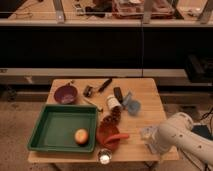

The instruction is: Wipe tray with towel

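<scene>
So the tray (56, 128) sits in the front-left corner of the table (149, 91). It isn't empty, though: an orange fruit (81, 136) is parked in its front-right corner, and that'll probably get in the way of a proper wipe.

The towel (131, 104) looks like the crumpled grey thing under the gripper, near the table's front-right corner. Nothing is holding it. It's well apart from the tray, so someone dumped it there as one item among the clutter.

The gripper (149, 134) is down near the front-right corner, at the end of the white arm (182, 140) that comes in over the right edge. The claw is part open, though it's just a grey blob at the arm's tip. It looks low over the wood, right over the towel, but the guess is it's moving off the towel and hasn't got it.

Between the gripper and the tray there's a reddish-brown thing (107, 133) close against the tray's right wall, and a small cup (104, 158) right on the front edge. Both are easy to knock when dragging the towel across. A purple bowl (65, 93) sits by the back-left corner, out of the way.
</scene>
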Motion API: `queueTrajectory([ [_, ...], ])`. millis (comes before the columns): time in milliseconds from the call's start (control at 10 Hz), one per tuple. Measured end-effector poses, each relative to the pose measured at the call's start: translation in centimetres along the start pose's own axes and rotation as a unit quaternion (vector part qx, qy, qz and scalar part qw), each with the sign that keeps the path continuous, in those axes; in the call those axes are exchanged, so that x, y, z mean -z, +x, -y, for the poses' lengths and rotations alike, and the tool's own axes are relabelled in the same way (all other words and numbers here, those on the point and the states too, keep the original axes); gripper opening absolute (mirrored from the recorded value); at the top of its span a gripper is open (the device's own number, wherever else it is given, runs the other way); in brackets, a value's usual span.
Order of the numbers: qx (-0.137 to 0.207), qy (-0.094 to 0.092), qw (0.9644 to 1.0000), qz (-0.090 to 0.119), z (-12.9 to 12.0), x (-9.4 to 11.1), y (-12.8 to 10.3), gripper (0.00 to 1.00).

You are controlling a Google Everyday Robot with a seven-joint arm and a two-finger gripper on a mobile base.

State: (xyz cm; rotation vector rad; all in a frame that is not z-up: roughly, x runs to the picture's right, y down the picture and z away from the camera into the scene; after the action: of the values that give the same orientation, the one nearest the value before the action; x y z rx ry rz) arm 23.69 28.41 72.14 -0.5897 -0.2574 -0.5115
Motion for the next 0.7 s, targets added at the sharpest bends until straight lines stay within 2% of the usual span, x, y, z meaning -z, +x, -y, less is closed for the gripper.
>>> queueTrajectory([
  [100, 0.001, 0.010, 0.9999, -0.008, 1.8, -0.2, 1.6, 0.73],
  [300, 0.004, 0.018, 0.9996, -0.021, 3.9, -0.9, 3.9, 0.73],
  [500, 0.002, 0.025, 0.9992, -0.032, 3.9, -2.1, 6.9, 0.73],
  [700, -0.004, 0.028, 0.9990, -0.033, 3.4, -2.9, 8.3, 0.73],
])
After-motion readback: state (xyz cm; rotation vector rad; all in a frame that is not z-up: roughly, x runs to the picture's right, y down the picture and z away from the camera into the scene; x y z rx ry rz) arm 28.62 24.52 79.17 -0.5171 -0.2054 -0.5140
